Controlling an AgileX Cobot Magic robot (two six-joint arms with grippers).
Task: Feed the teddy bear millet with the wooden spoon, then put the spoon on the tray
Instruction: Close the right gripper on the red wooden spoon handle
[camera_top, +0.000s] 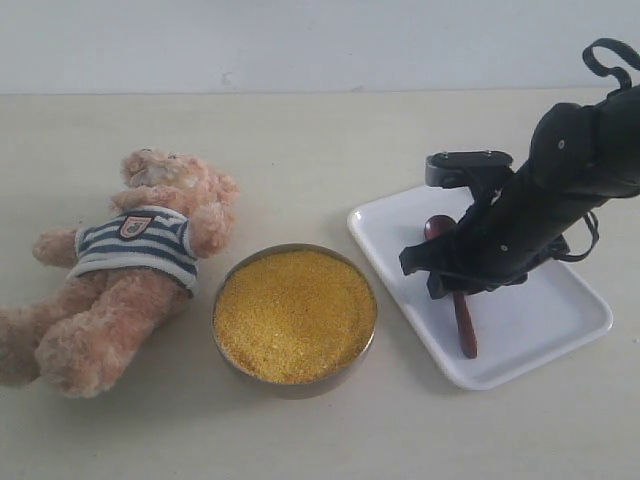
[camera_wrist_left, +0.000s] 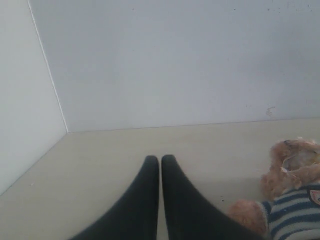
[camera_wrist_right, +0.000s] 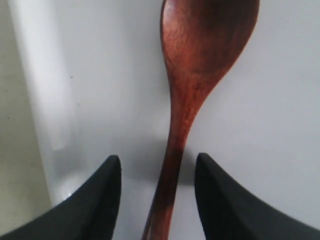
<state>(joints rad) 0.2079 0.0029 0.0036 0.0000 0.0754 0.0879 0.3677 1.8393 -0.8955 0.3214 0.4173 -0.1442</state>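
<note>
In the exterior view the teddy bear (camera_top: 130, 262) lies on its back at the left of the pale table (camera_top: 300, 150), its striped shirt facing up. Just beside its legs stands the round metal bowl (camera_top: 370, 345), filled to the rim with yellow millet (camera_top: 295, 315). The white tray (camera_top: 545, 330) sits to the right of the bowl, set at an angle. The wooden spoon (camera_top: 466, 330) lies flat in it, with its round bowl toward the far edge and its handle toward the near edge. The right gripper (camera_top: 440, 272) hangs low over the spoon's handle on an arm reaching in from the upper right. In the left wrist view the left gripper (camera_wrist_left: 160, 161) is clenched, its two black fingers pressed together with nothing between them, above bare table (camera_wrist_left: 125, 150) and facing a white wall (camera_wrist_left: 175, 60); the teddy bear (camera_wrist_left: 292, 200) shows at the edge. In the right wrist view the right gripper (camera_wrist_right: 157, 159) is released, its jaws spread to either side of the wooden spoon's (camera_wrist_right: 200, 50) slim handle, with a gap showing on both sides. The spoon rests on the tray (camera_wrist_right: 100, 75).
</note>
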